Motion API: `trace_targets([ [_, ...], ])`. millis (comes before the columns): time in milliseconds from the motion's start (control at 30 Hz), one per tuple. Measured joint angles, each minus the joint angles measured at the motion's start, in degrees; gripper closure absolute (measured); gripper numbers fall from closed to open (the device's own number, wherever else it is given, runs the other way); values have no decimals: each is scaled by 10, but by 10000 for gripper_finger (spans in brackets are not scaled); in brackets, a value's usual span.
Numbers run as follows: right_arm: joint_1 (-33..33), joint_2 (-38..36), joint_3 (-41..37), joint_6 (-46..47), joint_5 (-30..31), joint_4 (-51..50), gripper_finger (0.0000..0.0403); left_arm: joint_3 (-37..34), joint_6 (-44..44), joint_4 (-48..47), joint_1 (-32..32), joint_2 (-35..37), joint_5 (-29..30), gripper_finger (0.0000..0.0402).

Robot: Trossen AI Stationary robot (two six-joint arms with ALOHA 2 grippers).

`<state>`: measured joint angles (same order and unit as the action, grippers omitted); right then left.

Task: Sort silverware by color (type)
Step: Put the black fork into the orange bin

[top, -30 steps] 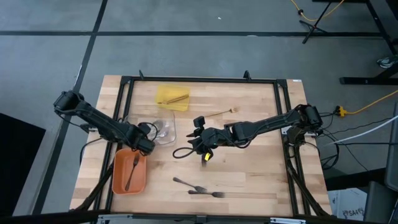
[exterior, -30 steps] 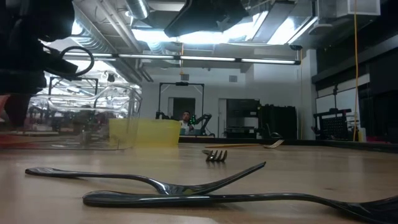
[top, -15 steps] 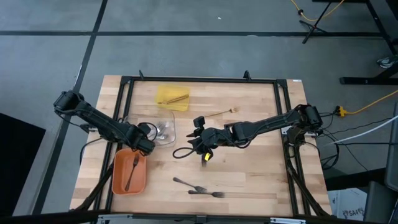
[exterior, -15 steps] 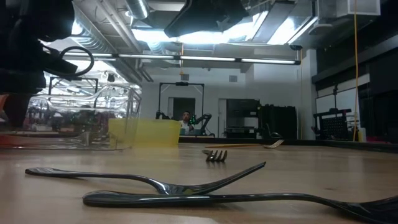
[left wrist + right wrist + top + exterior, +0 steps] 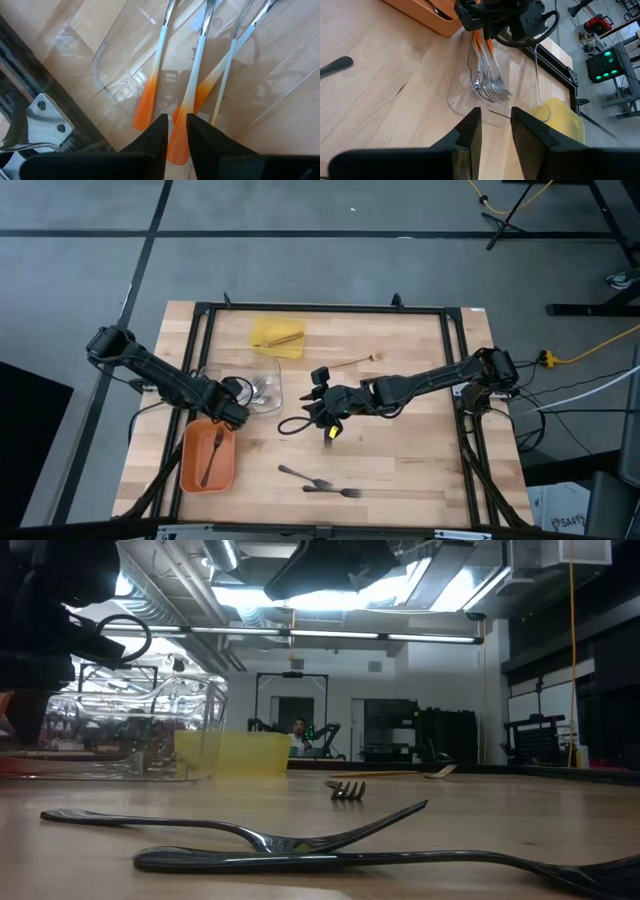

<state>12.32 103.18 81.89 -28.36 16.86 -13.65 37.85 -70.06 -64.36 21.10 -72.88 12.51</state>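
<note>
Right wrist view: clear tray (image 5: 455, 97) holds 4 orange-handled forks (image 5: 490, 80).

Robotics laboratory: a framed wooden bench (image 5: 400, 450) on a grey concrete floor (image 5: 330, 265), ceiling strip lights (image 5: 330, 600), equipment racks (image 5: 440, 735), and yellow cables (image 5: 590, 345).

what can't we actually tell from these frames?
- Left gripper: high view, the arm hides its fingertips; left wrist view shows a narrow gap, an orange handle between the fingertips, unclear if held.
- Right gripper: high view, too small to tell whether it grips anything.
- Yellow tray: high view, gold-coloured cutlery too small to count.
- Near dark fork: low view, cut off at the right edge.
</note>
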Motion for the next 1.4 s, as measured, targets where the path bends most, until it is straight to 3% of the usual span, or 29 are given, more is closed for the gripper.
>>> trace_targets([
  [433,0,0,0,36,0,-39,306,0,0,5,0,0,0,337],
  [867,0,0,0,490,0,-151,306,0,-3,6,0,0,0,337],
  [1400,0,78,0,739,6,-187,306,0,-3,8,0,0,1,337],
])
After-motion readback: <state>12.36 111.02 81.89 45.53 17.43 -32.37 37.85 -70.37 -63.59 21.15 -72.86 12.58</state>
